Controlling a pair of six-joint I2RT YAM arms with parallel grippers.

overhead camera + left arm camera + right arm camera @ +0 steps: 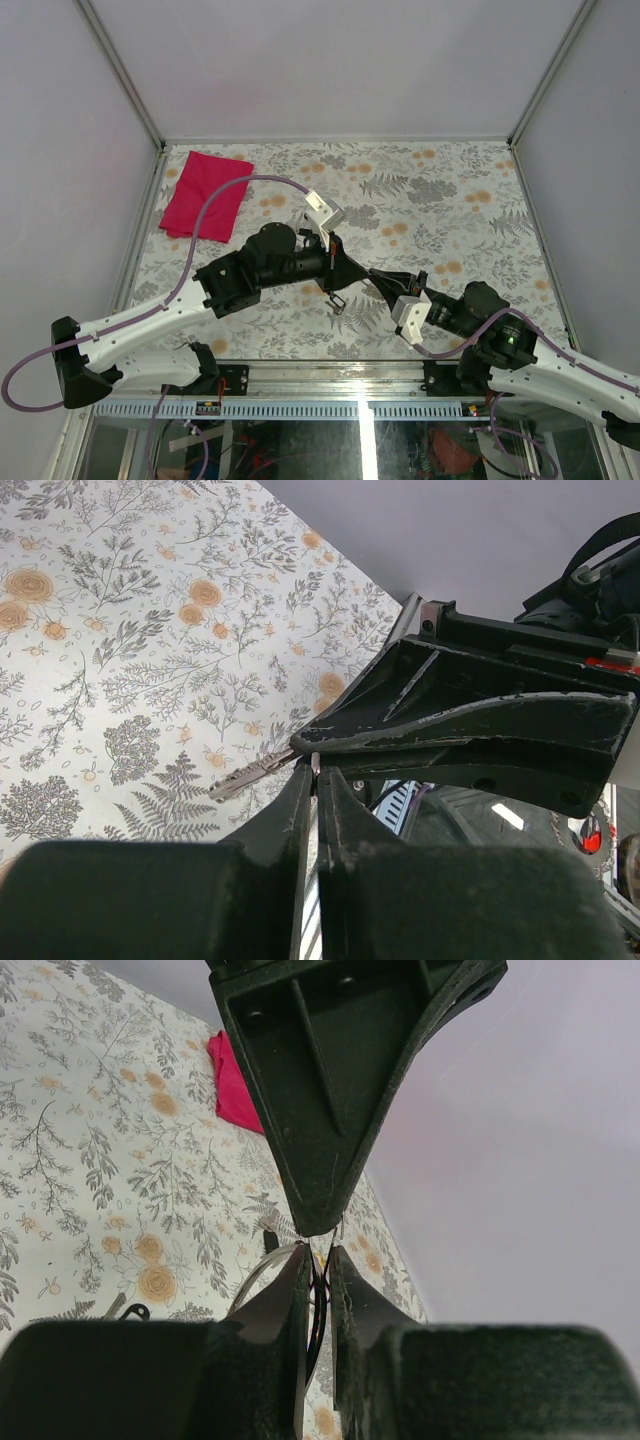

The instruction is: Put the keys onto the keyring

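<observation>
My table [450,200], covered in a pale leaf-and-flower print, fills the scene. A red cloth [205,195] lies at its far left corner. Over the middle of the table, a little toward the near side, my two grippers meet tip to tip. My left gripper [314,772] has its fingers pressed almost together. Only a silvery sliver shows in the slit, and I take it for the wire of the keyring [262,1266]. An arc of that ring curves away just below the tips. My right gripper [318,1252] is squeezed just as narrow, pinching the thin wire of the keyring. The ring, seen edge-on, pokes out from the meeting tips, tilted, held up over the print.
</observation>
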